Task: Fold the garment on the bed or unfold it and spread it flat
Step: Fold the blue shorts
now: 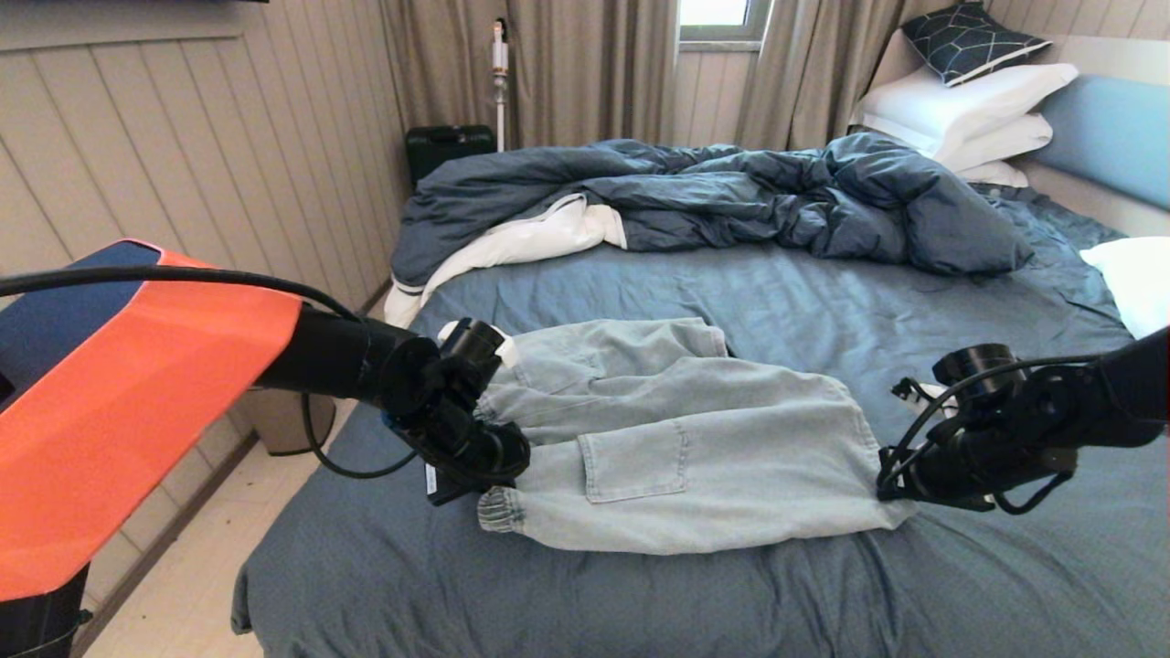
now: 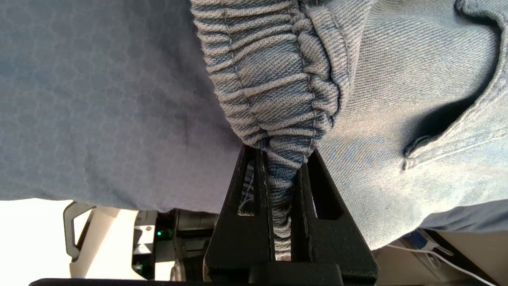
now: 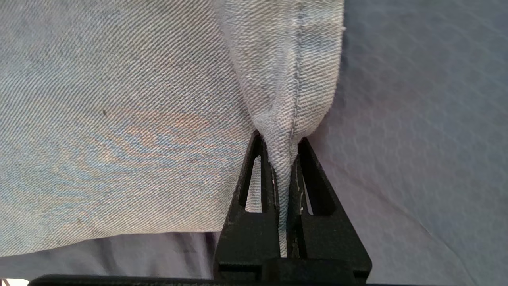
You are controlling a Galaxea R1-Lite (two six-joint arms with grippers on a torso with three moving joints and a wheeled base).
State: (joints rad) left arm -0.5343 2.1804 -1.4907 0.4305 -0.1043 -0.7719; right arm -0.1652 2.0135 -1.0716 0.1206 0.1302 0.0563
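Observation:
The pale light-blue denim shorts (image 1: 676, 439) lie folded lengthwise on the slate-blue sheet of the bed (image 1: 749, 292), patch pocket (image 1: 635, 461) facing up. My left gripper (image 1: 498, 475) is shut on the gathered elastic waistband (image 2: 274, 79) at the shorts' left end; the band is pinched between its black fingers (image 2: 242, 206). My right gripper (image 1: 891, 493) is shut on the hem corner (image 3: 289, 91) at the right end, fabric clamped between its fingers (image 3: 313, 190). The shorts (image 3: 111, 119) stretch between the two grippers.
A rumpled dark blue duvet (image 1: 731, 196) with a white underside lies across the back of the bed. White pillows (image 1: 969, 110) and a dark patterned cushion (image 1: 969, 37) are stacked at the light blue headboard (image 1: 1111, 128). The bed's left edge (image 1: 274, 539) drops to the floor.

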